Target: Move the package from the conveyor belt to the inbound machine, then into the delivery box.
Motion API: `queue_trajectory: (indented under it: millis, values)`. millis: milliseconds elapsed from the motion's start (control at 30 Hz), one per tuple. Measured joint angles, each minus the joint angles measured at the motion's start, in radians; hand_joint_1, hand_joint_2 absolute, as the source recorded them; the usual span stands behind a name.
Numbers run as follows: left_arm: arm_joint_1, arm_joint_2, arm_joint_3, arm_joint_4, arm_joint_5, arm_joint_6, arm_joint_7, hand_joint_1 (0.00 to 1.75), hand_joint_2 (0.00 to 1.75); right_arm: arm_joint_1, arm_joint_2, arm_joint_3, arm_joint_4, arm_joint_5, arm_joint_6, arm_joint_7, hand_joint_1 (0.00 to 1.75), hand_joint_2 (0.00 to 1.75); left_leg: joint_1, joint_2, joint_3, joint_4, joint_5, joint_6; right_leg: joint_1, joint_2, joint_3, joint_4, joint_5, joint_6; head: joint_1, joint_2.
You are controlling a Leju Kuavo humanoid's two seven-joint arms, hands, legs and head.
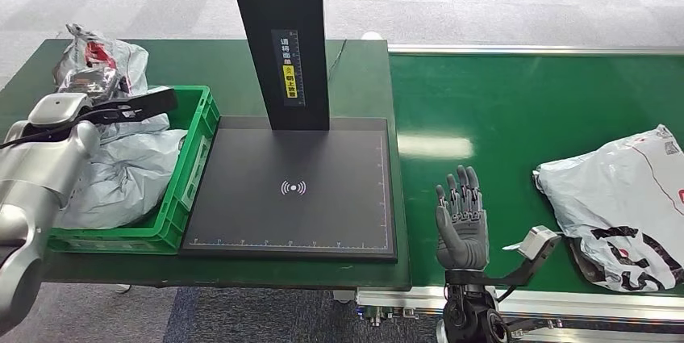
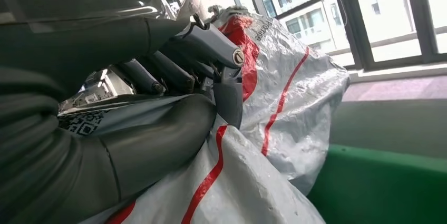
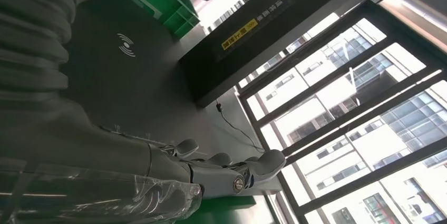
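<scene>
Your right hand is up over the near edge of the green conveyor belt, palm showing, fingers straight and spread, nothing in it. In the right wrist view the same hand has its fingers stretched out flat, with the black scanner pad beyond it.

Your left hand is down at the green plastic crate, left of the pad. In the left wrist view its dark fingers and thick grey thumb lie against a crumpled grey-white poly mailer bag with red stripes; a fold of the bag sits between thumb and fingers, but you cannot tell whether it is actually gripped or just pressed against. From the head view the left wrist and a black part stick out over the bags in the crate.

The crate holds crumpled grey poly bags, with another red-and-grey bag piled at its far end.

Another white-grey poly mailer package with red and black print lies flat on the belt, well right of your right hand, not touched by it.

The flat black inbound machine platform, with a white wireless mark in the middle, sits between crate and belt with a black upright post at its back carrying a yellow label. All this stands on a green table.
</scene>
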Motion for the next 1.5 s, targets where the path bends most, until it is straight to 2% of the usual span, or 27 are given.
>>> queue_trajectory:
  millis: [33,67,200,300,533,700,833,967,1200,1300,1400,1467,1500]
  values:
    - [-0.002,0.000,-0.004,0.003,0.000,-0.012,-0.006,0.05,1.75,0.000,0.000,0.000,0.001,0.000,0.000,0.000,0.00,1.75,0.000,0.000,0.000,0.000,0.000,0.000,0.000,0.000,0.000,0.000,0.000,0.000,0.000,0.000]
    - [-0.004,0.000,-0.008,0.006,0.002,-0.026,-0.014,0.00,1.75,0.000,0.000,0.000,0.002,0.000,0.000,0.000,0.00,1.75,0.000,0.000,0.000,0.000,0.000,0.000,0.000,0.000,0.000,0.000,0.000,0.000,0.000,0.000]
    - [-0.014,0.004,-0.023,0.014,0.023,-0.097,-0.071,0.00,1.75,0.001,0.000,0.001,0.004,-0.002,-0.001,0.000,0.00,1.75,0.000,0.000,0.000,0.000,0.000,0.000,0.000,0.000,0.000,0.000,0.000,0.000,0.000,0.000]
    - [-0.017,0.010,-0.032,0.015,0.040,-0.108,-0.091,0.00,1.75,0.002,-0.001,0.002,0.004,-0.003,-0.001,0.000,0.00,1.75,0.000,0.000,0.000,0.000,0.000,0.000,0.000,0.000,0.000,0.000,0.000,0.000,0.000,0.000]
    - [-0.021,0.022,-0.037,-0.014,0.091,-0.057,-0.078,0.00,1.75,0.014,-0.002,0.003,0.001,-0.013,-0.004,0.000,0.00,1.75,0.000,0.000,0.000,0.000,0.000,0.000,0.000,0.000,0.000,0.000,0.000,0.000,0.000,0.000]
    - [-0.018,0.039,-0.037,-0.081,0.145,0.028,-0.049,0.00,1.75,0.031,-0.003,0.002,-0.015,-0.019,-0.016,0.004,0.00,1.75,0.000,0.000,0.000,0.000,0.000,0.000,0.000,0.000,0.000,0.000,0.000,0.000,0.000,0.000]
    - [-0.008,0.044,-0.032,-0.125,0.156,0.059,-0.034,0.00,1.75,0.036,-0.003,0.001,-0.022,-0.019,-0.024,0.005,0.00,1.75,0.000,0.000,0.000,0.000,0.000,0.000,0.000,0.000,0.000,0.000,0.000,0.000,0.000,0.000]
    - [0.098,0.068,0.017,-0.431,0.198,0.188,0.035,0.00,1.75,0.056,-0.003,-0.007,-0.057,-0.021,-0.056,0.008,0.00,1.75,0.000,0.000,-0.001,0.000,0.000,0.000,0.000,0.000,-0.001,0.000,0.000,0.000,0.000,0.000]
    - [0.146,0.080,0.039,-0.542,0.201,0.199,0.039,0.00,1.75,0.059,-0.003,-0.012,-0.066,-0.021,-0.057,0.008,0.00,1.75,0.000,0.000,-0.001,0.000,0.000,0.000,0.000,0.000,-0.001,0.000,0.000,0.000,0.000,0.000]
    - [0.200,0.082,0.062,-0.604,0.211,0.262,0.034,0.00,1.75,0.062,-0.002,-0.014,-0.067,-0.021,-0.066,0.005,0.00,1.75,0.000,0.001,0.000,0.000,0.000,0.000,0.000,0.001,-0.001,0.000,0.000,0.000,0.000,0.000]
    - [0.335,0.070,0.109,-0.727,0.244,0.356,-0.006,0.00,1.75,0.071,0.003,-0.017,-0.069,0.001,-0.085,-0.014,0.00,1.75,-0.001,0.003,0.001,0.000,-0.002,-0.001,-0.001,0.002,-0.001,0.000,-0.001,0.000,0.001,0.000]
    - [0.497,0.021,0.156,-0.855,0.319,0.445,-0.093,0.00,1.75,0.081,0.008,-0.017,-0.080,0.078,-0.122,-0.047,0.00,1.75,-0.004,0.006,0.004,-0.001,-0.004,-0.001,-0.004,0.006,0.000,0.000,-0.002,0.001,0.000,0.000]
    - [0.592,-0.020,0.172,-0.917,0.368,0.483,-0.146,0.00,1.75,0.086,0.009,-0.015,-0.088,0.135,-0.145,-0.063,0.00,1.75,-0.005,0.007,0.005,-0.002,-0.006,-0.001,-0.005,0.007,0.001,0.000,-0.004,0.002,-0.002,0.000]
